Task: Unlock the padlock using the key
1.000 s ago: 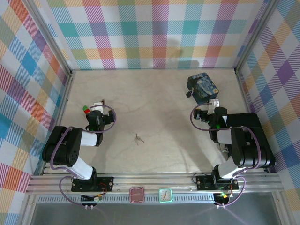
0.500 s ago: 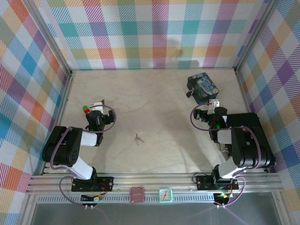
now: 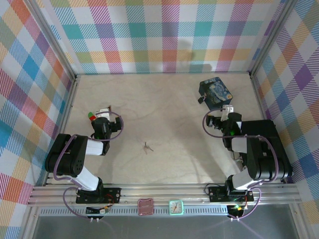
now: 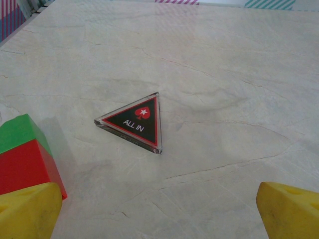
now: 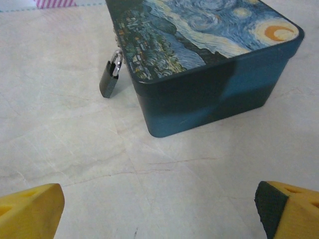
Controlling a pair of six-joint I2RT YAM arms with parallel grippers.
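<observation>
The padlock [image 5: 109,79], small and dark with a metal shackle, hangs from the left side of the blue starry-night tin [image 5: 209,59]; from above the padlock [image 3: 201,99] shows at the tin's [image 3: 216,94] left edge. The thin silver key [image 3: 146,147] lies flat mid-table between the arms. My right gripper [image 5: 159,211] is open just short of the tin, with bare table between its yellow fingertips [image 5: 30,209]. My left gripper [image 4: 159,214] is open at the far left, nothing between its fingertips [image 4: 291,209]. From above, the left gripper [image 3: 100,114] and right gripper [image 3: 227,113] sit low.
A red-and-green block [image 4: 25,154] stands right by my left finger, and a black triangular "ALL IN" chip [image 4: 137,122] lies ahead of that gripper. Plaid walls [image 3: 159,35] close in the table on three sides. A red card [image 3: 145,205] and a small clock [image 3: 175,206] sit on the near rail.
</observation>
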